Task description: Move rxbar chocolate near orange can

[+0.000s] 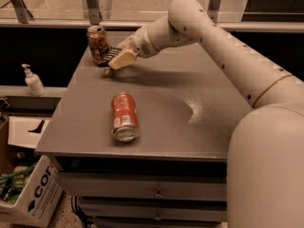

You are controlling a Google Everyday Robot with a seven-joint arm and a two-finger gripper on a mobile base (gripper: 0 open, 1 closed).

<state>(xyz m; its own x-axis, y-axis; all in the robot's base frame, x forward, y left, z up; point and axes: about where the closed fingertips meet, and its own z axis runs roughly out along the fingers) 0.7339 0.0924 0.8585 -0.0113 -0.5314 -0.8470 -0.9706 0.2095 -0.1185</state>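
- Clenched flat black rxbar chocolate (107, 56) in pale two-finger gripper (117, 61), upper left.
- Pointed long axis left, just beside mottled brownish orange can (97, 44); right end hidden.

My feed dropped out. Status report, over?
Claw at table back-left, gripping rxbar chocolate. Bar right beside upright orange can. Red can lying mid-table, not in the way.
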